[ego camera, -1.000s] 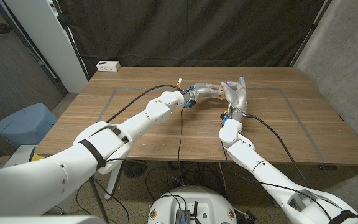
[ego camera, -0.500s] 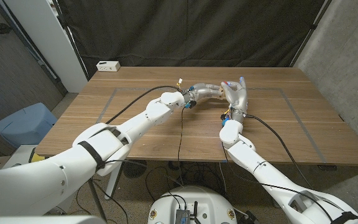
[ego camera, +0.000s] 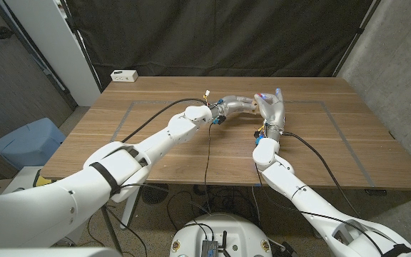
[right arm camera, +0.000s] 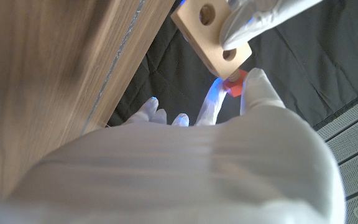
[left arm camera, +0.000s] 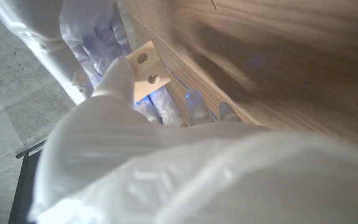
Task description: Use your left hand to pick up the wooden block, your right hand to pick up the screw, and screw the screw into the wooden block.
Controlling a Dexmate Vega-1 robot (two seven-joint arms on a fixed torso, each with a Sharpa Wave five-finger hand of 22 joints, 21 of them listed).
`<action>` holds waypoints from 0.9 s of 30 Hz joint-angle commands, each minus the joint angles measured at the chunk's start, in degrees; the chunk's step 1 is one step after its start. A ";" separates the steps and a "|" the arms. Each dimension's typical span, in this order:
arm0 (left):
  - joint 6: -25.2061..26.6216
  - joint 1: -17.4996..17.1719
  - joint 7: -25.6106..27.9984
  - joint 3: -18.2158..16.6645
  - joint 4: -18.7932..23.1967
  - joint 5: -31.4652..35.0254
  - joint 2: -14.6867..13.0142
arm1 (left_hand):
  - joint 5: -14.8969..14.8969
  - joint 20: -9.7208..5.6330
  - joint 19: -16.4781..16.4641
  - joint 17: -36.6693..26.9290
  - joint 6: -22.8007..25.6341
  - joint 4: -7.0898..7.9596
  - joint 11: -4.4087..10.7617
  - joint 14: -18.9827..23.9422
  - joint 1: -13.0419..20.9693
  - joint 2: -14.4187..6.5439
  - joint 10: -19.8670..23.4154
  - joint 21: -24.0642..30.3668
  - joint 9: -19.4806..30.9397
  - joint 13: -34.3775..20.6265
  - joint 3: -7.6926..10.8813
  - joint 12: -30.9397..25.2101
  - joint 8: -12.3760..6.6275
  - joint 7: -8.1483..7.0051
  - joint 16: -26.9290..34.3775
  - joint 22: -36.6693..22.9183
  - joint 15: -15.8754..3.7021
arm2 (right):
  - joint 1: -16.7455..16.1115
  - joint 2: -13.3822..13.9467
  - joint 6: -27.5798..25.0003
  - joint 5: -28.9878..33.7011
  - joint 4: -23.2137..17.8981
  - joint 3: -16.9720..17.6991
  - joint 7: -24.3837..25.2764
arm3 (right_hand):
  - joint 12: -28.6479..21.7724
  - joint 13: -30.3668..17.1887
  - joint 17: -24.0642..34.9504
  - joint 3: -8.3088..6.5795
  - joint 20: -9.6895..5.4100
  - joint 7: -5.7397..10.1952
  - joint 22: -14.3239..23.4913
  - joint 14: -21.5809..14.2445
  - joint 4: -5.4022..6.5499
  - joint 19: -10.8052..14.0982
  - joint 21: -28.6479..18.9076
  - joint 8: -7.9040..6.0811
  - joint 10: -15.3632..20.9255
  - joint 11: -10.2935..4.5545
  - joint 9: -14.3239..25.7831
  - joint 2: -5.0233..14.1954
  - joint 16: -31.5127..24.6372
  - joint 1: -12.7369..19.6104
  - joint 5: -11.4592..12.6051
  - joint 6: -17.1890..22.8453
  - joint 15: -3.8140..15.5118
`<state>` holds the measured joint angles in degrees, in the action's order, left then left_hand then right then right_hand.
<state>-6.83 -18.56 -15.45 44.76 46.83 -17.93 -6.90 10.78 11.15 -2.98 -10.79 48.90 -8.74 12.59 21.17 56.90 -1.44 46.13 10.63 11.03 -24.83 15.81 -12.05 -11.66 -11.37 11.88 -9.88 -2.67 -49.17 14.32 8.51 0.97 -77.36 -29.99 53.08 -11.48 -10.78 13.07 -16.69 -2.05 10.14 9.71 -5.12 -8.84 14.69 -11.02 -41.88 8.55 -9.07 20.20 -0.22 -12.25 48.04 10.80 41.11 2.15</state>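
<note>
Left hand (ego camera: 235, 106) pinches the wooden block (right arm camera: 212, 38) above the counter (ego camera: 180, 150); right hand (ego camera: 271, 107) pinches the red screw (right arm camera: 234, 85) against its end. Block looks light, rigid; hold by edges, holes clear. Screw small, likely slippery.

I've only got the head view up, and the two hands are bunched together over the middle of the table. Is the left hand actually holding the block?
Observer: Yes. In the left wrist view the left hand grips the wooden block by one edge, and two holes show in the block's face.
Operator: And the screw, where is it?
Observer: In the right wrist view a red screw sits right against the end of the block, at the tips of the right hand.
Operator: Is it threaded in yet?
Observer: I can't tell; the joint between screw and block is too small and partly hidden by the fingers.
</note>
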 commanded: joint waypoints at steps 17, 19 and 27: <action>0.13 0.07 0.00 -0.02 0.04 -0.04 -0.17 | 0.26 0.19 -0.02 -0.14 -0.01 0.22 -0.01 0.44 0.17 -0.37 -0.09 0.41 0.26 -0.24 -0.03 0.05 -0.30 0.35 0.18 -0.14 -1.51 | -0.09 0.31 0.01 -0.03 -0.16 -0.11 -0.85 | 0.23 -0.30 0.18 0.67 0.34 0.40 0.20 0.19 0.32 -0.87 0.13 1.08 -0.97 0.53 -0.39 -1.15 0.19 -1.02 0.29 -1.70 0.17; 0.21 -0.01 0.00 -0.06 0.20 -0.10 -0.25 | 0.26 0.17 -0.02 -0.14 -0.02 0.23 -0.01 0.44 0.17 -0.38 -0.10 0.41 0.26 -0.24 -0.03 0.05 -0.31 0.35 0.18 -0.14 -1.53 | -0.10 0.31 0.02 -0.05 -0.16 -0.13 -0.91 | 0.26 -0.30 0.19 0.69 0.32 0.36 0.20 0.24 0.34 -0.90 0.13 1.19 -1.10 0.58 -0.46 -1.19 0.20 -1.08 0.30 -1.90 0.15; 0.53 -0.32 0.27 -0.12 0.76 -0.15 -0.52 | 0.25 0.16 -0.02 -0.14 -0.06 0.25 -0.01 0.46 0.13 -0.36 -0.09 0.41 0.26 -0.23 -0.05 0.04 -0.30 0.26 0.19 -0.14 -1.59 | -0.09 0.45 -0.07 0.05 -0.13 -0.32 -1.26 | 0.32 -0.31 0.20 0.77 0.35 0.44 0.20 0.34 0.35 -1.23 0.19 1.49 -1.39 0.69 -0.64 -1.44 0.24 -1.26 0.35 -2.45 0.11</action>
<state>-6.84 -18.45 -15.45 44.76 46.92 -17.99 -7.12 10.77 11.15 -2.98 -10.79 48.69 -8.75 12.59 21.17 56.91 -1.44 46.13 10.63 11.07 -24.83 15.81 -12.06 -11.69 -11.38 11.88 -9.88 -2.67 -49.22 14.62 8.56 0.97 -77.49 -30.09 52.21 -11.22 -10.78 13.20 -16.00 -1.62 10.45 9.71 -5.12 -8.54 13.70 -11.02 -40.56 7.54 -8.50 19.55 -1.28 -12.25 46.98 10.80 38.96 2.15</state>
